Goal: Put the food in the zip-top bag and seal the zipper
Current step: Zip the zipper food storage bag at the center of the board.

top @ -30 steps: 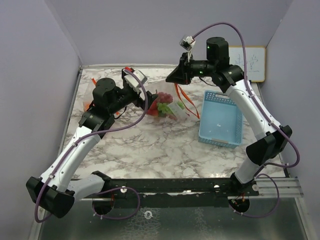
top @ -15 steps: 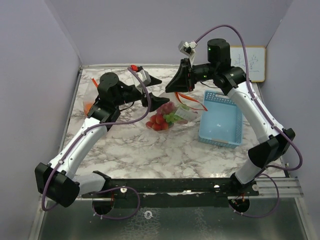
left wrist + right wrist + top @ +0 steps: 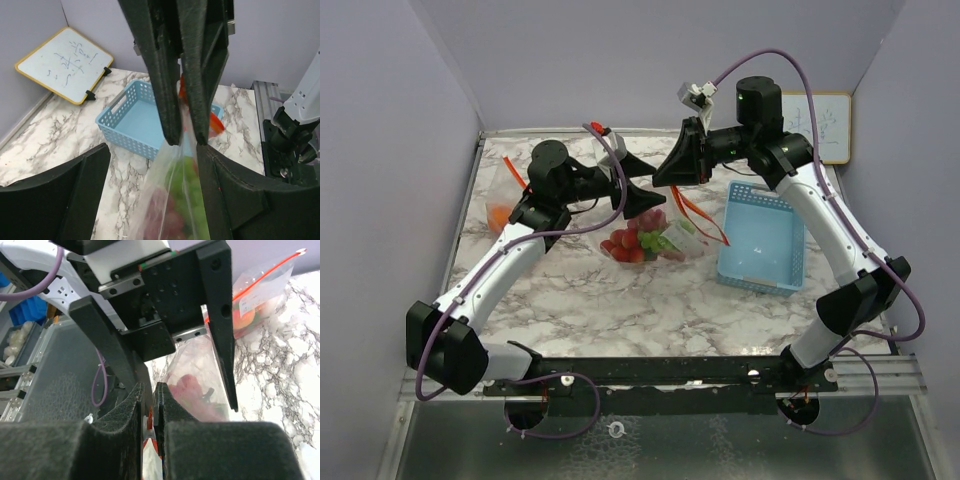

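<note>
A clear zip-top bag [image 3: 650,240] with an orange-red zipper strip holds the food [image 3: 628,243]: red fruits and green grapes. My right gripper [image 3: 670,172] is shut on the bag's top edge and holds it up, with the bag's bottom clear of the table. In the right wrist view the right gripper [image 3: 148,390] pinches the orange zipper strip [image 3: 151,442]. My left gripper [image 3: 638,197] is open, its jaws standing wide on either side of the hanging bag [image 3: 172,190], which lies close to the right-hand finger [image 3: 225,190]. The food [image 3: 192,200] shows blurred inside.
A light-blue mesh basket [image 3: 761,236] stands right of the bag and also shows in the left wrist view [image 3: 131,125]. A second bag [image 3: 501,207] with orange contents lies at the far left, seen too in the right wrist view [image 3: 255,295]. A small whiteboard [image 3: 826,126] leans at the back right.
My left arm has swung right and forward, and its open jaws now straddle the bag just below the right gripper. The right gripper still holds the bag's top.
</note>
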